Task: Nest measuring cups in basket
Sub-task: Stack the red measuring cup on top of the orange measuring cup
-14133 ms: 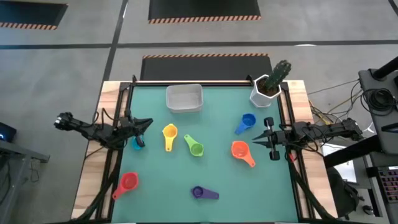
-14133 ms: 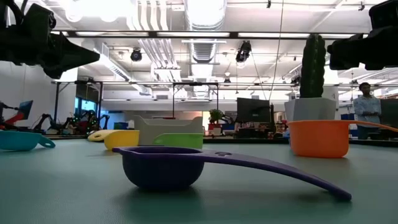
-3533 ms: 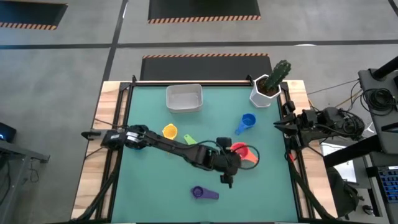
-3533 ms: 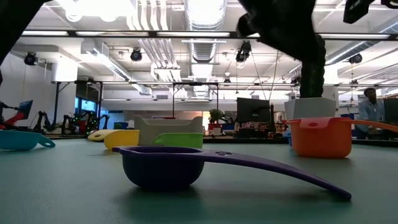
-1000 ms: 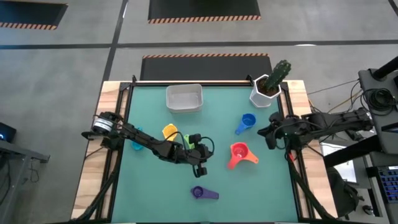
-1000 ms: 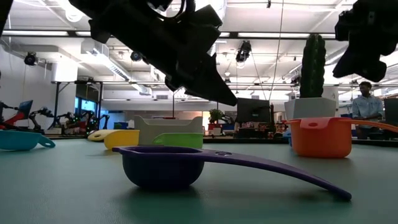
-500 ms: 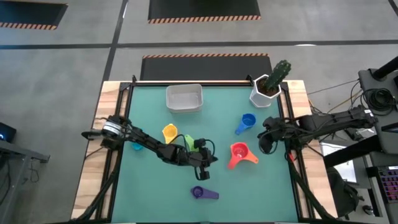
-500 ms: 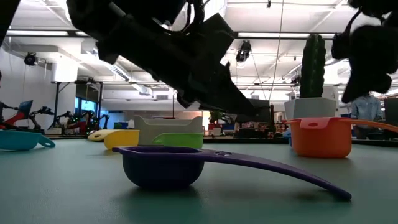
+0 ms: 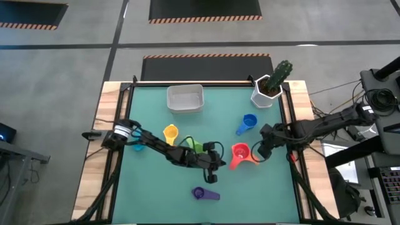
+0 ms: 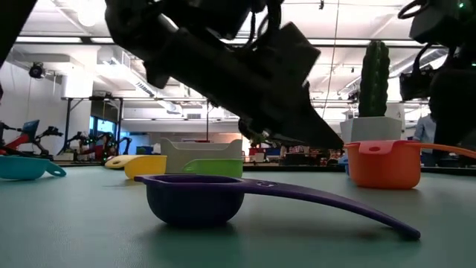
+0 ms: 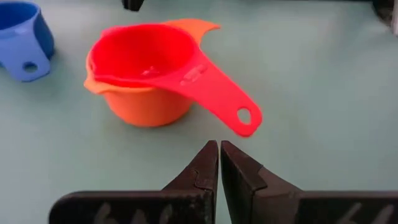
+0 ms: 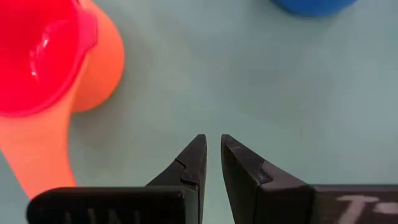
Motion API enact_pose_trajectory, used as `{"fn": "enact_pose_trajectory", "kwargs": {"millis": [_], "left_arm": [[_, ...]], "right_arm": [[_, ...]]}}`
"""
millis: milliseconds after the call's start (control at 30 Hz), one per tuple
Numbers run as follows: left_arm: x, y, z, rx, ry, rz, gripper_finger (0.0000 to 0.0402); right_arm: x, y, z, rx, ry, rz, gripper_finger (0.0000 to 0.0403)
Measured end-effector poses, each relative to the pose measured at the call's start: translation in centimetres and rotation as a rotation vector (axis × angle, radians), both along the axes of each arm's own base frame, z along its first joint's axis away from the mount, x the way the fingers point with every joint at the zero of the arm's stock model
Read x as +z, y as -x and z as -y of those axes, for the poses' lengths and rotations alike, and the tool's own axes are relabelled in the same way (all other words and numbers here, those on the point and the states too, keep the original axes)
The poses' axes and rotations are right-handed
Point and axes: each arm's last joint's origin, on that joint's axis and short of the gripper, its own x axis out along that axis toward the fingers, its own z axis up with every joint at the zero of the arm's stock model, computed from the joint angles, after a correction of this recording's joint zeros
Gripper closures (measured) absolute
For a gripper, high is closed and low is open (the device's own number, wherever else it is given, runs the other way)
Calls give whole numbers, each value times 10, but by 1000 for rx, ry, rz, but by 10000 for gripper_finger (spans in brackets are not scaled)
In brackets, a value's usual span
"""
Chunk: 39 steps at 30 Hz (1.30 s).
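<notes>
The red plastic measuring cup (image 9: 240,151) sits nested inside the orange plastic measuring cup (image 11: 140,104) right of the middle of the green tabletop (image 9: 156,187), the red handle pointing toward seven o'clock, the orange one toward three. The left tool (image 9: 215,165) hangs just at nine o'clock of that pair, its two dark tips pressed together and holding nothing — in its wrist view they close on bare mat a little short of the red handle's eyelet. The right tool (image 9: 262,150) hovers just at three o'clock of the stack, its tips a narrow slit apart, empty, over open mat between the orange cup and the blue plastic cup (image 9: 249,122).

The low white rectangular basket (image 9: 185,99) stands at twelve o'clock near the far edge, with no cup in it. The yellow cup (image 9: 170,134) and green cup (image 9: 194,145) lie left of centre, the green one partly under the left arm; a teal cup (image 9: 137,147) peeks out at nine o'clock. The purple cup (image 9: 204,194) lies alone at six o'clock. A white faceted pot with a green cactus (image 9: 272,84) occupies the two o'clock corner.

No readable writing shows on any cup or the basket.
</notes>
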Motion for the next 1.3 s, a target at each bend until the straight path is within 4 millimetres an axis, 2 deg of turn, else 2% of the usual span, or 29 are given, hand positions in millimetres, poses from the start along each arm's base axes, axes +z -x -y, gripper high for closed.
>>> {"fn": "enact_pose_trajectory", "kwargs": {"millis": [200,967,1300], "left_arm": [[-3,-7,-1,-14,26,4,401],[-3,-7,-2,-5,46,4,401],[-10,-11,-1,-12,71,58,402]], "right_arm": [[-4,-7,-9,38,-13,25,365],[-13,-34,-24,102,-88,120,365],[-15,-43,-38,129,-131,180,365]]}}
